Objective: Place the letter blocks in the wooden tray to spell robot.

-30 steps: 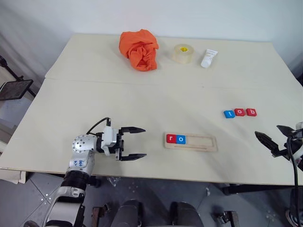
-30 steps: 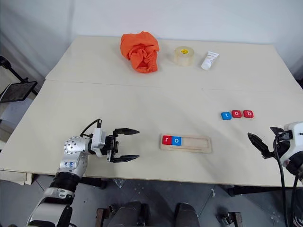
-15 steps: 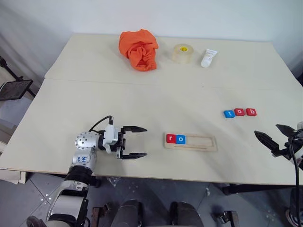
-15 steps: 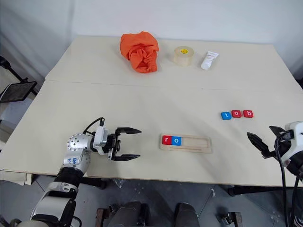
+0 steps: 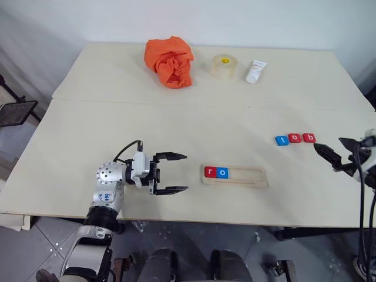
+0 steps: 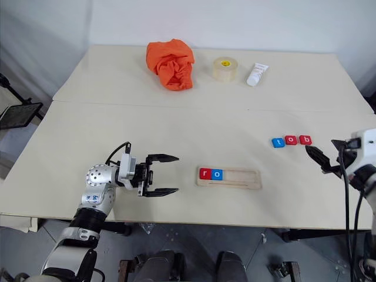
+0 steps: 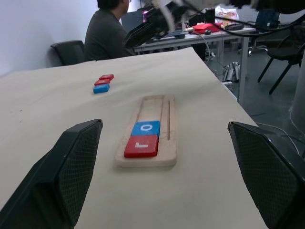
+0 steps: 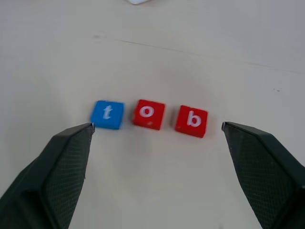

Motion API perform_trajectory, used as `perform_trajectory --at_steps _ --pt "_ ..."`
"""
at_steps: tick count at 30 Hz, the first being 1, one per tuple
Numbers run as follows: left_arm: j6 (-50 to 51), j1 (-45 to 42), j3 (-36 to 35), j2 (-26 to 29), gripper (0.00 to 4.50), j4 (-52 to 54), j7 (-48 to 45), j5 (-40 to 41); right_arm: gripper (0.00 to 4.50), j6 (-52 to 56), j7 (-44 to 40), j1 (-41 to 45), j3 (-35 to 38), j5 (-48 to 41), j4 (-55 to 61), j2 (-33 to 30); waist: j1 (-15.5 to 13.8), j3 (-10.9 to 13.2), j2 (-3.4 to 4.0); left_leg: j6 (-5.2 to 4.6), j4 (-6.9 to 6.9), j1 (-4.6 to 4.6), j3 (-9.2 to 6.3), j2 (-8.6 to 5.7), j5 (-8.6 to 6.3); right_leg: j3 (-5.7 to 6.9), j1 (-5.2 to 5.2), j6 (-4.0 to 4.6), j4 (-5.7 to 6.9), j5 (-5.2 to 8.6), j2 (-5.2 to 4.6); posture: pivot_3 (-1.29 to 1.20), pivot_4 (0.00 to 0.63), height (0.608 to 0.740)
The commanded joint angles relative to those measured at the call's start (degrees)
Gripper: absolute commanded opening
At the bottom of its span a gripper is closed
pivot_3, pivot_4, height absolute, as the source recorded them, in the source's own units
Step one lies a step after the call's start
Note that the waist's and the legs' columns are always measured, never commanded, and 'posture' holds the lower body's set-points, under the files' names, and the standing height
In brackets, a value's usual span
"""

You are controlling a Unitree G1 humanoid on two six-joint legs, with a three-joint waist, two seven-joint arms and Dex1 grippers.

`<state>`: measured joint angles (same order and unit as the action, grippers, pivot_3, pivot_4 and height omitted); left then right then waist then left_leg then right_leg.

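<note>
With both the right gripper point(image 6: 322, 159) and left gripper point(image 6: 160, 174) empty and wide open, the o point(image 8: 148, 114) just clear of the b point(image 8: 191, 121) at its 9 o'clock could be nudged or pinched along.

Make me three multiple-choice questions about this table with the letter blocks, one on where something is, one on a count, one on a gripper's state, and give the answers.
1. Where are the loose blocks?
A. In front of the right gripper
B. Beside the orange cloth
C. Inside the tape roll

2. How many blocks lie in the wooden tray?
A. None
B. Two
C. Four

3. The left gripper is:
A. Shut on a block
B. Shut, empty
C. Open, empty

Answers: 1 A, the t, o, b row lies ahead of its fingers. 2 B, a red r and blue o fill one end. 3 C, its fingers stand apart, holding nothing.
</note>
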<state>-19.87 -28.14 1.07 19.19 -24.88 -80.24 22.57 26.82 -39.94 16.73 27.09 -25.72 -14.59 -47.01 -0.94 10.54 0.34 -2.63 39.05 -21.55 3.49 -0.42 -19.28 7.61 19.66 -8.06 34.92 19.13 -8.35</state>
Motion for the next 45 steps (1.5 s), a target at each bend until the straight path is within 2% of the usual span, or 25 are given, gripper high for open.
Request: perform_trajectory --at_steps 1,9,17,36,45 --pt "3.2 1.7 -0.4 1.7 4.48 5.3 1.9 0.9 4.50 -3.1 1.4 7.8 -2.9 3.7 -9.6 -1.2 0.3 0.0 0.01 0.00 0.00 0.00 0.00 0.00 0.00 0.00 0.00 0.00 0.02 0.00 0.00 0.00 0.150 0.740" --pt "7.4 5.8 -1.0 4.4 4.48 12.8 5.7 1.0 4.50 -11.8 3.5 25.2 -9.3 10.7 -34.7 1.0 1.1 0.0 0.07 0.00 -0.03 -0.03 -0.05 -0.01 0.00 0.04 0.01 0.00 0.02 0.00 -0.02 0.00 0.150 0.740" --pt "9.3 8.7 -1.0 5.4 4.48 17.4 8.2 1.1 4.50 -16.6 5.2 33.2 -11.5 14.7 -48.3 2.5 1.2 0.1 0.19 0.00 -0.03 -0.08 -0.03 -0.01 0.00 0.03 0.05 0.00 0.02 0.00 -0.03 0.00 0.150 0.740" --pt "9.9 9.3 -0.1 4.0 4.48 19.4 11.8 0.8 4.50 -19.7 12.8 37.2 -10.7 16.8 -56.4 3.3 1.2 0.2 0.30 0.00 -0.04 -0.09 -0.01 0.00 0.00 0.01 0.05 0.00 -0.01 0.00 -0.02 0.00 0.150 0.740" --pt "9.2 9.2 0.1 3.4 4.48 18.6 12.7 0.2 4.50 -19.0 13.2 36.6 -13.7 20.0 -57.2 3.5 1.3 0.2 0.35 0.00 -0.04 -0.09 -0.01 0.00 0.00 0.01 0.05 0.00 -0.01 0.00 -0.01 0.00 0.150 0.740"
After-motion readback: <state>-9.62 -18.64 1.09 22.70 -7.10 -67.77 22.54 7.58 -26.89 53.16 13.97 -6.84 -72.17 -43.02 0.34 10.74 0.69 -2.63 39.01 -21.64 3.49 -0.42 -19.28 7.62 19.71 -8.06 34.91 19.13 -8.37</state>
